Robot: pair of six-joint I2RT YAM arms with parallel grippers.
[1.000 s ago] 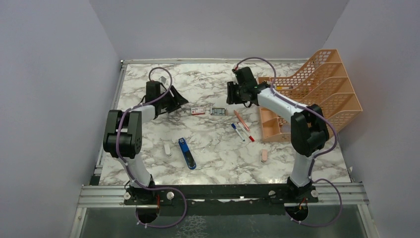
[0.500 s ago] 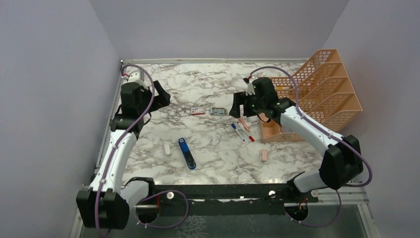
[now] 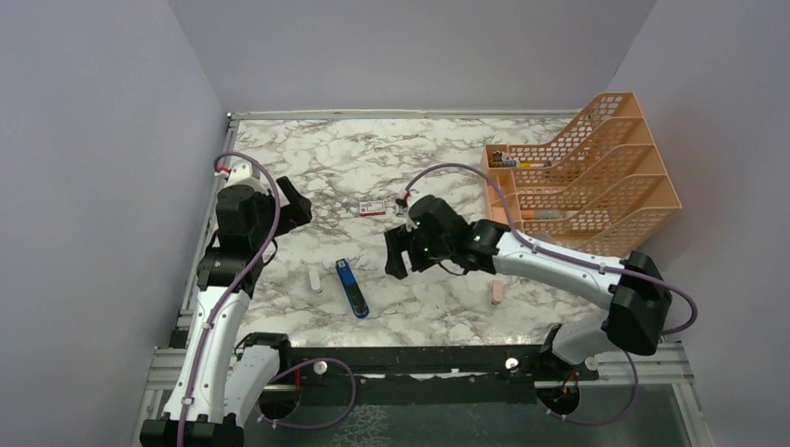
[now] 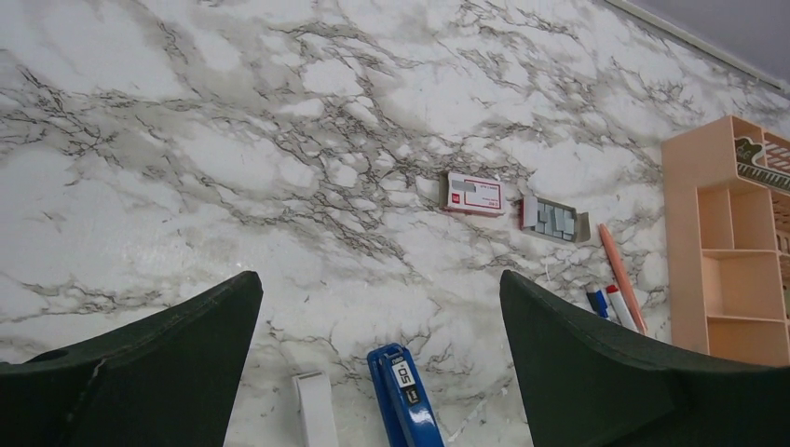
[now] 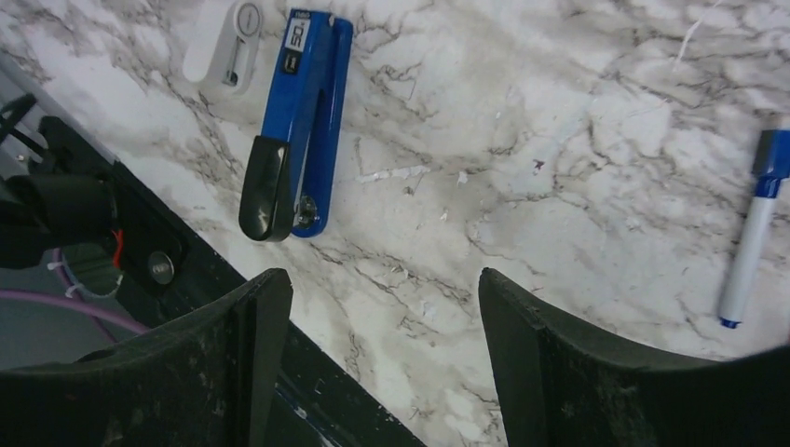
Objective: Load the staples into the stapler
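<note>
Both grippers open and empty, stapler and staples lying untouched on the marble table [image 3: 307, 149].
Left gripper [image 4: 377, 279] hangs at the left of the overhead view, jaws wide apart, nothing between them. Right gripper [image 5: 382, 279] sits mid-frame, jaws also spread, just right of the stapler [image 3: 351, 288]. The blue stapler lies flat in the lower centre, closed as far as I can tell, with the white block [image 3: 316, 281] just to its left. The staples box sleeve [image 4: 475, 194] and grey tray [image 4: 555, 220] lie side by side above it, well apart from the stapler. Pens [image 4: 617, 303] lie right of the tray.
</note>
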